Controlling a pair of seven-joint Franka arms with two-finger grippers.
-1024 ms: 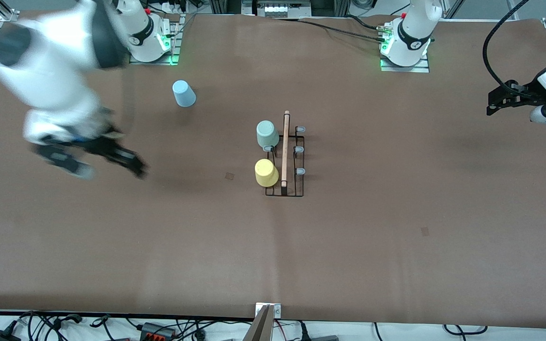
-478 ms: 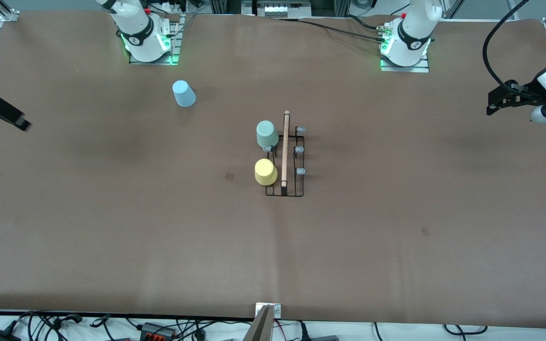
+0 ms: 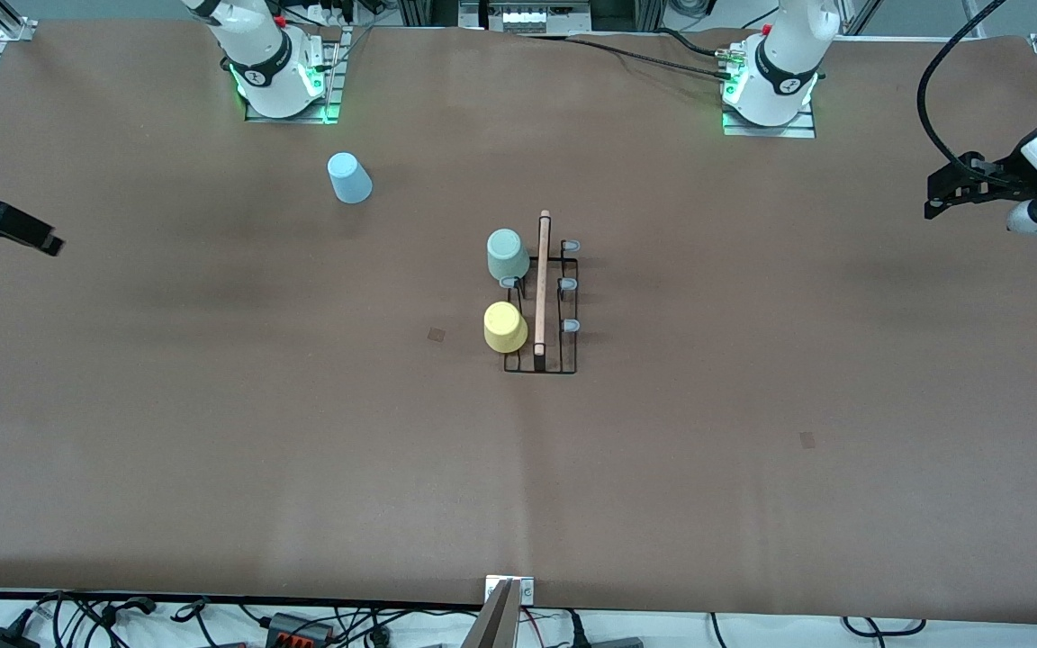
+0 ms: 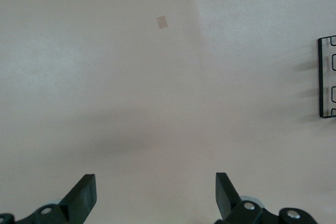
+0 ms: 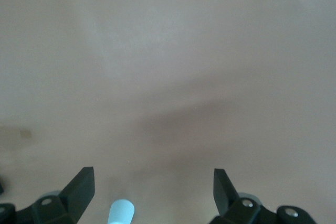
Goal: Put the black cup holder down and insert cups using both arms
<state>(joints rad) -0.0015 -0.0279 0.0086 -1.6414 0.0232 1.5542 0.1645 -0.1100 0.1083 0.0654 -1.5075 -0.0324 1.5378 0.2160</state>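
Rack (image 3: 542, 297) sits about mid-table, black wire with a wooden rod (image 3: 543, 279) along the top. Two cups are upside down on its pegs, on the side toward the right arm's end: the mint green cup (image 3: 506, 254) and the yellow cup (image 3: 505, 327), the yellow one nearer the front camera. The pegs (image 3: 571, 284) on the side toward the left arm's end are bare, just their pale caps showing.

The light blue cup (image 3: 349, 177) is upside down on the table (image 3: 662, 450), well apart from the rack, up near the right arm's base.

The right gripper (image 5: 152, 190) hangs over the right arm's end of the table, fingers spread wide, holding nothing. The left gripper (image 4: 155, 195) waits over the left arm's end, also wide and empty, with a corner of the rack's wire base showing in its wrist view.
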